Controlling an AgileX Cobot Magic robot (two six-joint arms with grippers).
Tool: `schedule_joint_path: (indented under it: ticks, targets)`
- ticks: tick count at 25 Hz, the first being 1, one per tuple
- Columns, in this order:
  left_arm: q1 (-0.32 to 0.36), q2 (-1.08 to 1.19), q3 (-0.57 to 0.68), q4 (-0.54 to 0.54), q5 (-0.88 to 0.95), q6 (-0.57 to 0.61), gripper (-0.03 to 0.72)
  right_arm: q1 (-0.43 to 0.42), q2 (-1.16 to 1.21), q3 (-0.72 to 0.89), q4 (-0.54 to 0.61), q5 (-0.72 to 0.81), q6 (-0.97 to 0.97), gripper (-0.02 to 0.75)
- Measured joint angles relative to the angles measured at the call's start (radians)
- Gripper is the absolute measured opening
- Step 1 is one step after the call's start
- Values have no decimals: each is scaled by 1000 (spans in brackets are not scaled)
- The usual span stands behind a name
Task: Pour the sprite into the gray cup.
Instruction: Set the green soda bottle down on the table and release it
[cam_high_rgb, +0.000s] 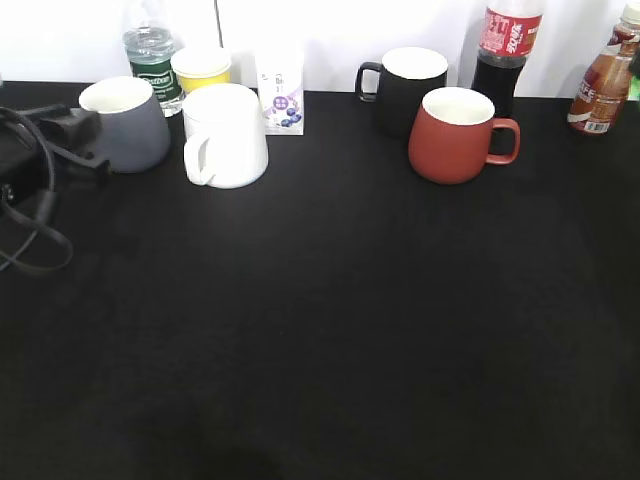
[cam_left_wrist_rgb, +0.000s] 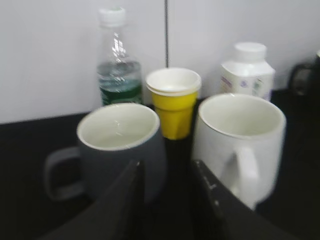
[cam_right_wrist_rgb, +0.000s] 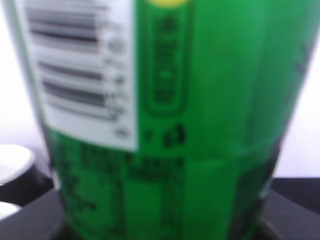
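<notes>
While the exterior view shows only a sliver of the green bottle at its right edge, the right wrist view is almost filled by the sprite (cam_right_wrist_rgb: 170, 125), so close that it is blurred; we see its green label with a white barcode panel. The right gripper most likely holds the bottle.

We take the gray cup (cam_high_rgb: 128, 122) as our landmark. It stands on the black tablecloth (cam_high_rgb: 330, 330) at the far left, and the left gripper (cam_high_rgb: 60, 135) is a dark shape touching or almost touching its left side. Just to its right stands the white mug (cam_high_rgb: 226, 135). Behind the gray cup we see the water bottle (cam_high_rgb: 150, 55), the yellow paper cup (cam_high_rgb: 201, 68) and a small white carton or bottle with a purple label (cam_high_rgb: 280, 90). Far to its right are the black mug (cam_high_rgb: 405, 88), the red mug (cam_high_rgb: 457, 135), the cola bottle (cam_high_rgb: 508, 45) and a brown drink bottle (cam_high_rgb: 603, 80).

Only the left wrist view shows the handle of the gray cup (cam_left_wrist_rgb: 120, 150). The two dark fingers (cam_left_wrist_rgb: 127, 200) stand narrowly apart, with one in front of the cup's wall and nothing between them.

A white wall (cam_high_rgb: 330, 30) closes the scene behind the table.
</notes>
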Motion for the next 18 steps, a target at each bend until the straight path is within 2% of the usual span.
schedule_joint_path:
  ticks: [2, 4, 8, 15, 16, 18]
  targets:
    - [-16, -37, 1, 4, 87, 0, 240, -15, 133, -80, -54, -26, 50, 417]
    - [-17, -45, 1, 6, 102, 0, 240, -15, 281, -150, -131, -95, 79, 417]
    - [-17, -45, 1, 30, 108, 0, 240, -15, 518, -274, -190, -217, 84, 417]
    - [-17, -45, 1, 38, 108, 0, 240, -17, 615, -313, -242, -297, 56, 416]
    - [-17, -45, 1, 41, 108, 0, 240, -18, 618, -313, -261, -310, 55, 447]
    - [-17, -45, 1, 42, 108, 0, 240, -18, 619, -291, -276, -338, 55, 558]
